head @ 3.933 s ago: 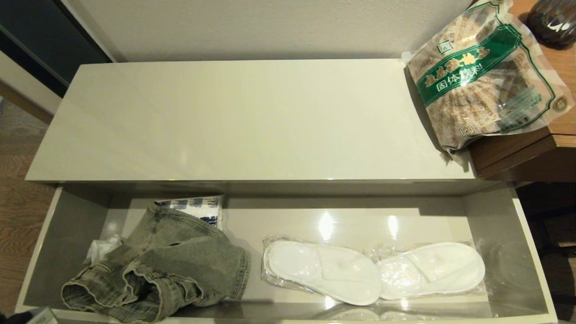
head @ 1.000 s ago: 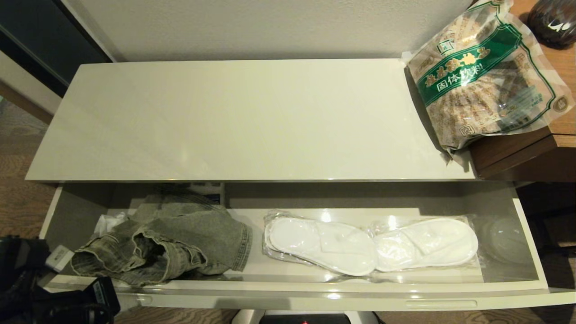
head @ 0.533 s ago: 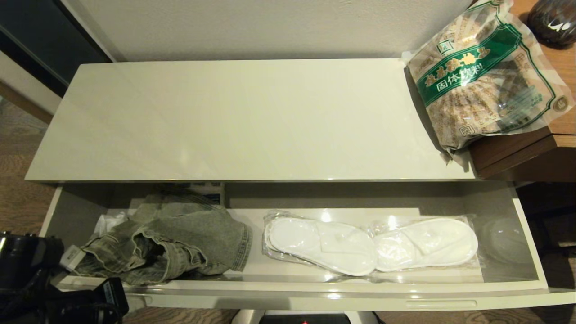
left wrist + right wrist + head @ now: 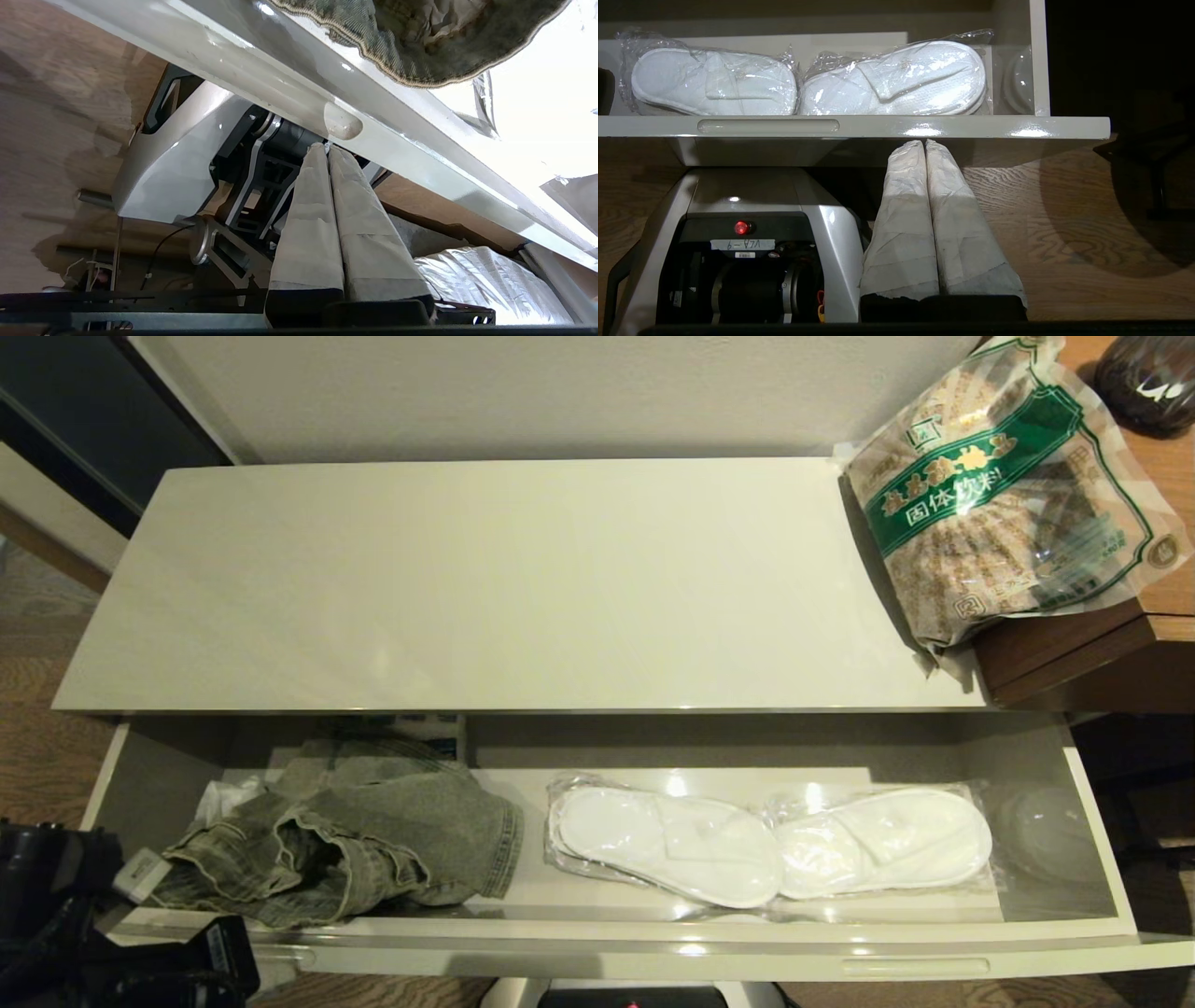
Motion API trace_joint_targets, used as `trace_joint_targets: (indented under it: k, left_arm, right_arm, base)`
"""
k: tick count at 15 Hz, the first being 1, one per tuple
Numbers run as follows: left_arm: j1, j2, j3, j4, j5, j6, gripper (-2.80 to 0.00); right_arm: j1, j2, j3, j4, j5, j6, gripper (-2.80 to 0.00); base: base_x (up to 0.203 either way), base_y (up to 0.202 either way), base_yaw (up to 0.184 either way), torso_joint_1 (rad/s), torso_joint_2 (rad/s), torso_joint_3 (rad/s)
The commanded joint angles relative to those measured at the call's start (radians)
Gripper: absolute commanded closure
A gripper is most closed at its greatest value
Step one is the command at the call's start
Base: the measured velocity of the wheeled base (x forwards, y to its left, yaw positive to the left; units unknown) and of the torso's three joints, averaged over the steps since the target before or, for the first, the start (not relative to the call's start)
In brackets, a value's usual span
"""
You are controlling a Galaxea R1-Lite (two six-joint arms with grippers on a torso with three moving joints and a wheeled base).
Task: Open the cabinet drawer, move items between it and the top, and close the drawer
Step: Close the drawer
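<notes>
Jaws of the left gripper (image 4: 327, 148) are pressed together, empty, tips just below the cabinet drawer (image 4: 653, 954) front near its left notch. Right gripper (image 4: 924, 143) likewise closed under the front. Denim garment (image 4: 355, 840) lies at the drawer's left end; granule bag (image 4: 1008, 495) overhangs the top's (image 4: 485, 588) right edge

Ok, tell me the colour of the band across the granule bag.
Green band, clearest in head view.

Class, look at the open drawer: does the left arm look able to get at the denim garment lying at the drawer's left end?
Probably yes. The denim garment lies uncovered in the open cabinet drawer, and the left gripper, jaws shut, sits just below the drawer's front at that end.
</notes>
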Motion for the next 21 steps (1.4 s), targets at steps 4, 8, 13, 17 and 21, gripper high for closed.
trace_joint_targets:
  k: [4,8,13,17,21]
  left_arm:
    - [-0.009,-0.009,-0.020,0.061,-0.024,0.004,0.00]
    - [-0.012,0.032,-0.032,0.134,-0.051,0.032,0.00]
    - [-0.015,0.089,-0.012,0.114,-0.039,0.032,0.00]
    - [-0.008,0.253,-0.023,-0.171,-0.002,-0.027,0.00]
    - [0.006,0.448,-0.191,-0.314,0.013,-0.093,0.00]
  right_arm:
    - [0.000,0.002,0.000,0.001,0.000,0.000,0.00]
    - [0.000,0.002,0.000,0.001,0.000,0.000,0.00]
    - [0.000,0.002,0.000,0.001,0.000,0.000,0.00]
    - [0.000,0.002,0.000,0.001,0.000,0.000,0.00]
    - [0.000,0.002,0.000,0.001,0.000,0.000,0.00]
  base:
    - [0.000,0.000,0.000,0.000,0.00,0.000]
    - [0.000,0.000,0.000,0.000,0.00,0.000]
    - [0.000,0.000,0.000,0.000,0.00,0.000]
    - [0.000,0.000,0.000,0.000,0.00,0.000]
    - [0.000,0.000,0.000,0.000,0.00,0.000]
